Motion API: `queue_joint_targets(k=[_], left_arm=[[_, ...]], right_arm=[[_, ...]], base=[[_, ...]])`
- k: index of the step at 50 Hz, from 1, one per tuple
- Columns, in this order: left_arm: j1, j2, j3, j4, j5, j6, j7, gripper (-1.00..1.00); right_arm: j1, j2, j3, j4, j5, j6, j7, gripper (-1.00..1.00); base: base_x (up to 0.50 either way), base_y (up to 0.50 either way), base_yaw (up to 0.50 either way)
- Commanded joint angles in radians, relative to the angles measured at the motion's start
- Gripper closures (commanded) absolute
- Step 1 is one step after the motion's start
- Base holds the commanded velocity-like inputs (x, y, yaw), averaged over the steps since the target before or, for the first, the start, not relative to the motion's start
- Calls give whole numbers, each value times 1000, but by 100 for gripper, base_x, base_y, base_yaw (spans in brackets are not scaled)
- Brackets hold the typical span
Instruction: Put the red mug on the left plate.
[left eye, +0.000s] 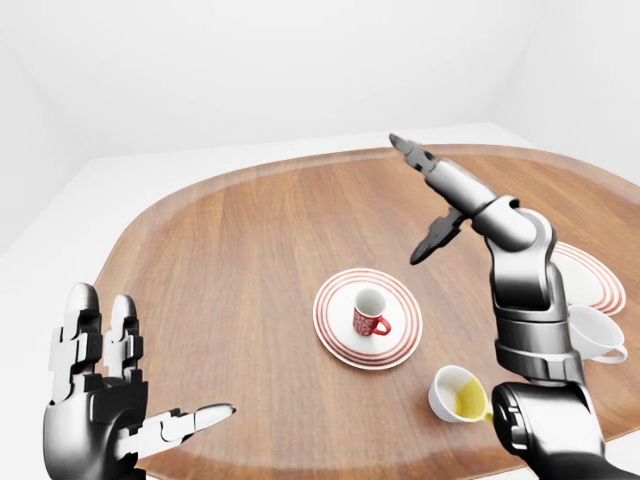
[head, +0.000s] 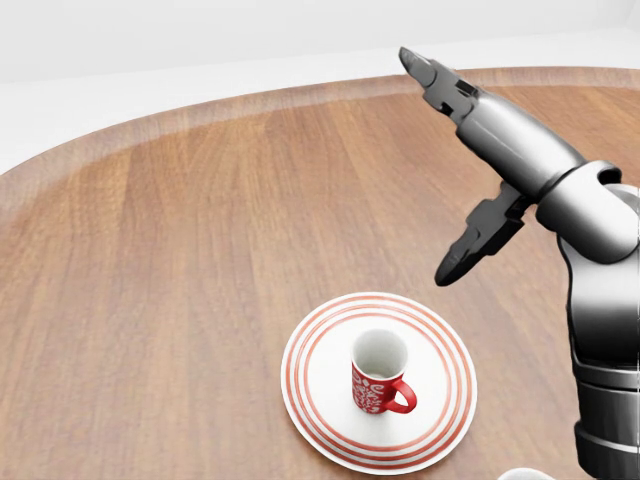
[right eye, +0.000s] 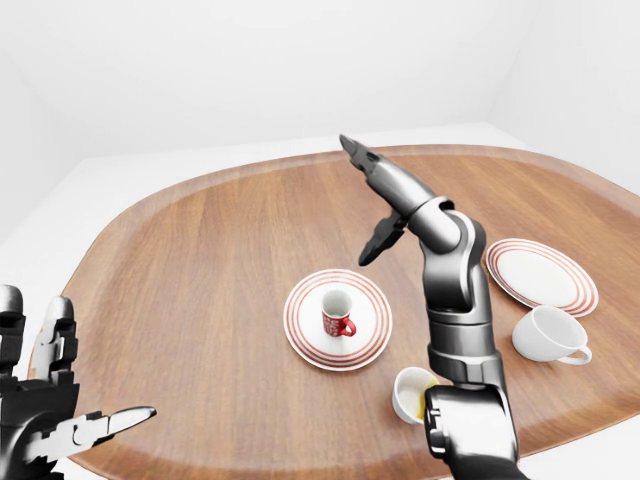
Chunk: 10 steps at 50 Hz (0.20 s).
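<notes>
The red mug (head: 380, 382) stands upright near the middle of the left plate (head: 322, 352), a white plate with red rings; its handle points to the view's right. My right hand (head: 425, 165) is raised well above and to the right of the mug, open, with its fingers stretched toward the top of the head view and the thumb hanging down. Nothing is in it. In the left-eye view my left hand (left eye: 150, 360) hovers open at the bottom left, far from the plate, holding nothing.
The round wooden table (head: 180, 250) carries a second red-ringed plate (right eye: 540, 275) at the right. A white mug (right eye: 548, 335) and a yellow and white mug sit near the table's lower right edge, beside my right arm.
</notes>
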Motion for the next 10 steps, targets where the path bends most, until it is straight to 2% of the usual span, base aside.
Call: queue_joint_targets(k=[1, 10], left_arm=[[0, -3, -2, -2, 5, 0, 0, -100], [1, -1, -8, 0, 11, 0, 3, -100]], right_arm=[[217, -114, -143, -417, 97, 4, 0, -100], [398, -212, -387, -656, 210, 4, 0, -100]], base=[[0, 0, 0], [0, 0, 0]])
